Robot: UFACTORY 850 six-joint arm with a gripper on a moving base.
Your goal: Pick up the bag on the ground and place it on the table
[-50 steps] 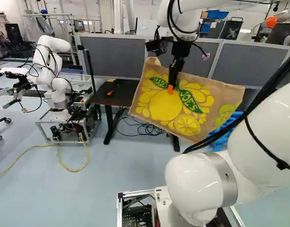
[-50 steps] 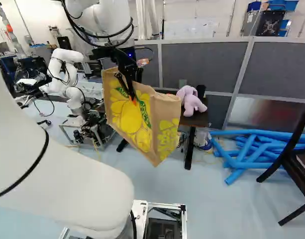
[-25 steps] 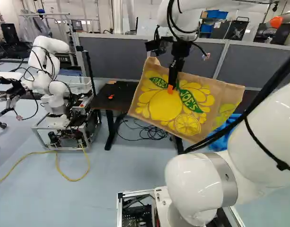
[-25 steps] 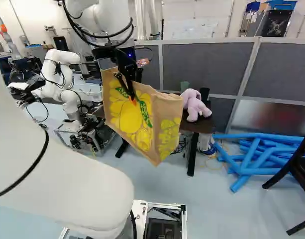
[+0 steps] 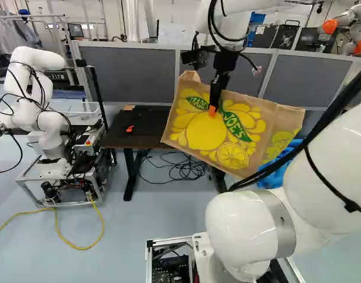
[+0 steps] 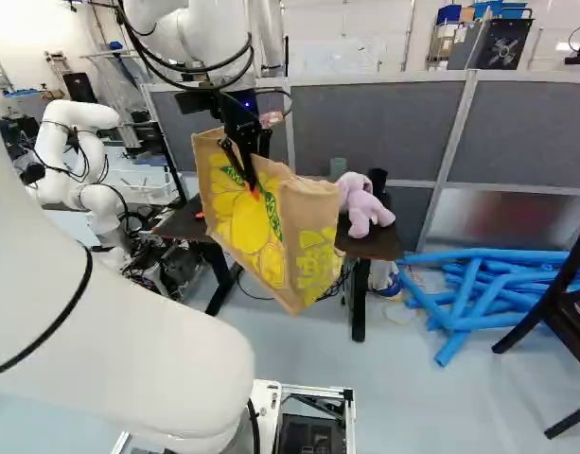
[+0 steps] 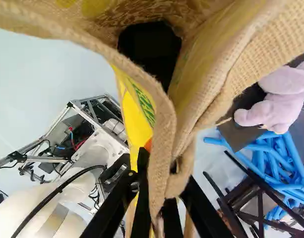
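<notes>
Left base view: a printed, woven bag (image 5: 215, 135) hangs tilted in mid-air from the black gripper (image 5: 212, 110), near a dark table (image 5: 146, 127). Right base view: a purple plush toy (image 6: 363, 204) sits beyond it. Wrist view: fingers pinch the rim, a sound hold; the bag looks light, soft, prone to swing.

The tan bag (image 5: 257, 109) has yellow lemons; the plush toy (image 6: 367, 203) is lilac.
</notes>
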